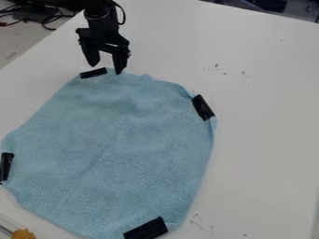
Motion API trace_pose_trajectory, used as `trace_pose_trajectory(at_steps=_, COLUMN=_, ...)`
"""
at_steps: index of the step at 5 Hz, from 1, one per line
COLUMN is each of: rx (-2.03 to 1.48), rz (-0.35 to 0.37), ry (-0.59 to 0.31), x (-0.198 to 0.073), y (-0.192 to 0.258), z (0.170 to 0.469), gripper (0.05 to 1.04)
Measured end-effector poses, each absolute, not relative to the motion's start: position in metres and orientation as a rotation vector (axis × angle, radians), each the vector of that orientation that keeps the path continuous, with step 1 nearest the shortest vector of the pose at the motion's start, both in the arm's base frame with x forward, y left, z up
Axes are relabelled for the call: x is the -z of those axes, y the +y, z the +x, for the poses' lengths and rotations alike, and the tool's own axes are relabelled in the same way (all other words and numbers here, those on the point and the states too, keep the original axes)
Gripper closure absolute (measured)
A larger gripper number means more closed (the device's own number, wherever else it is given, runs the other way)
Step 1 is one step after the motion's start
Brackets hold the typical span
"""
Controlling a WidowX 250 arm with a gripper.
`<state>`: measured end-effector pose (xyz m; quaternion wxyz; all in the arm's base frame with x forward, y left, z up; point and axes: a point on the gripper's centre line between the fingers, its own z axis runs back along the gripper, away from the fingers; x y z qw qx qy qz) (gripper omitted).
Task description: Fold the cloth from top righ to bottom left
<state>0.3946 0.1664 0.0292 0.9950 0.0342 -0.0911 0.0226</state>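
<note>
Black tape is set at the near edge of the cloth spread on the worktop, seemingly as a marker, while the hand is held open by the cloth's far edge, presumably for pinching.

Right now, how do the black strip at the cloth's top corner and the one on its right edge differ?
- Pose: the top strip lies nearly level, rising slightly to the right; the right strip slants steeply down to the right.
- Size: the top strip looks smaller than the right strip in this view.
- Gripper: the top strip is close by the gripper; the right strip is well away.
Shared: both black, both at the cloth's edge.
</note>
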Motion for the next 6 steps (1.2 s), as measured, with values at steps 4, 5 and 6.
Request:
trace_pose_trajectory(at_steps=4, rx=-0.019, rz=0.007, ry=-0.106, x=-0.014, y=0.182, z=0.386, gripper=0.084)
trace_pose_trajectory(at_steps=5, rx=-0.016, rz=0.003, ry=-0.093, x=-0.012, y=0.181, z=0.383, gripper=0.132)
trace_pose_trajectory(at_steps=6, rx=-0.009, rz=0.012, ry=-0.108, x=-0.007, y=0.183, z=0.383, gripper=0.402)
